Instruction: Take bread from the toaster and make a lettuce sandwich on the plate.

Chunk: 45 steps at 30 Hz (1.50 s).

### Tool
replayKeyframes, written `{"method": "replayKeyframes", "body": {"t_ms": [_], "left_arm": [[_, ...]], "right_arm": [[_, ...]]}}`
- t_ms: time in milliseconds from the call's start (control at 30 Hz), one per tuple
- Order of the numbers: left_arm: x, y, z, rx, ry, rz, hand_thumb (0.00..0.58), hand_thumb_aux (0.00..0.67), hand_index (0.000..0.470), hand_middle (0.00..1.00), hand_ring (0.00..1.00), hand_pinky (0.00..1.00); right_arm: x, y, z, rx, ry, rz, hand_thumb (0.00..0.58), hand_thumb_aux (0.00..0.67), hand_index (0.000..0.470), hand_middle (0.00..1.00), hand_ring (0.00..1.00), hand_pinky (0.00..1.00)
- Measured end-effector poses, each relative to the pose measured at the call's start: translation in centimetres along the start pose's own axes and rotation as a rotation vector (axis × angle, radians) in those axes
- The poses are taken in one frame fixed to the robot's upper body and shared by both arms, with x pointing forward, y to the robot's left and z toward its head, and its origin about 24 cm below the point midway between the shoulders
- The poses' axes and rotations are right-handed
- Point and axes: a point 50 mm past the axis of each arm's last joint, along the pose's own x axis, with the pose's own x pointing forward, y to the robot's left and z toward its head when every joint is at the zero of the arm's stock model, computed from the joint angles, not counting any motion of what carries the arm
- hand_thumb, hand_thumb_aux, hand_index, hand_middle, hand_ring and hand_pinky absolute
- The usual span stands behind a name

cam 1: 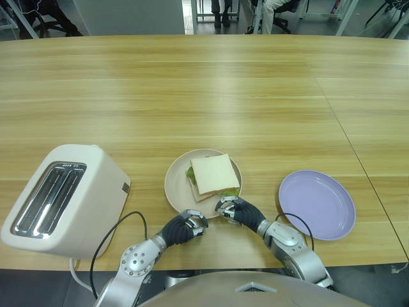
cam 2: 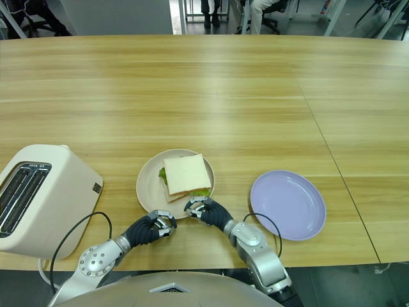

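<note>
The lettuce sandwich (cam 1: 214,174) lies on the beige plate (cam 1: 174,192) near the worktop's (cam 1: 192,96) front edge, between the toaster (cam 1: 61,201) and a purple plate (cam 1: 316,204). The left hand (cam 1: 188,224) and right hand (cam 1: 233,208) sit at the beige plate's front rim, fingers curled narrow, holding nothing.

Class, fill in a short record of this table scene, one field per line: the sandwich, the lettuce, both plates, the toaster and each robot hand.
sandwich: white bread slice on top, lying on the beige plate
lettuce: peeking out under the bread
beige plate: on the table's near side, between toaster and purple plate
purple plate: right of the beige plate, apart from it
toaster: left, slots facing up
left hand: fingers curled, at the beige plate's near rim
right hand: at the sandwich's near corner; contact unclear
</note>
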Motion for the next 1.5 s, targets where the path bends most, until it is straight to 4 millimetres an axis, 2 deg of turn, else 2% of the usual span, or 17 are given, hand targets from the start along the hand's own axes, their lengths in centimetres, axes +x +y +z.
{"method": "replayKeyframes", "body": {"t_ms": [267,467,700,900,1200,1400,1433,1467,1500], "left_arm": [[3.1,2.3,1.5,0.016,-0.039,0.105,0.58,0.67,0.46,1.0,1.0,1.0],[5.4,4.9,1.9,0.036,-0.037,0.207,0.58,0.67,0.46,1.0,1.0,1.0],[7.2,5.2,2.4,0.024,-0.072,0.223,0.58,0.67,0.46,1.0,1.0,1.0],[8.0,4.9,2.3,-0.002,-0.099,0.242,0.58,0.67,0.46,1.0,1.0,1.0],[7.6,4.4,2.1,-0.017,-0.114,0.241,0.58,0.67,0.46,1.0,1.0,1.0],[4.9,2.4,1.4,-0.038,-0.128,0.22,0.58,0.67,0.46,1.0,1.0,1.0],[4.5,2.1,1.4,-0.044,-0.139,0.216,0.58,0.659,0.453,1.0,1.0,1.0],[4.0,1.8,1.5,-0.049,-0.154,0.214,0.569,0.578,0.397,1.0,1.0,1.0],[3.5,1.5,1.5,-0.057,-0.168,0.214,0.568,0.575,0.395,1.0,1.0,1.0]], "right_arm": [[2.7,-1.8,1.3,-0.026,-0.046,-0.058,0.58,0.67,0.46,1.0,1.0,1.0],[4.4,-2.8,2.3,-0.045,-0.079,-0.108,0.58,0.67,0.46,1.0,1.0,1.0],[6.0,-4.1,3.2,-0.055,-0.108,-0.163,0.58,0.67,0.46,1.0,1.0,1.0],[6.6,-4.7,3.5,-0.049,-0.129,-0.194,0.58,0.67,0.46,1.0,1.0,1.0],[6.0,-4.7,3.3,-0.037,-0.143,-0.204,0.58,0.67,0.46,1.0,1.0,1.0],[2.7,-2.9,1.9,-0.037,-0.144,-0.226,0.58,0.67,0.46,1.0,1.0,1.0],[2.0,-2.6,1.8,-0.056,-0.147,-0.234,0.58,0.67,0.46,1.0,1.0,1.0],[1.4,-2.2,1.7,-0.068,-0.152,-0.241,0.58,0.67,0.46,1.0,1.0,1.0],[0.8,-1.9,1.7,-0.091,-0.159,-0.258,0.58,0.67,0.46,1.0,1.0,1.0]]}}
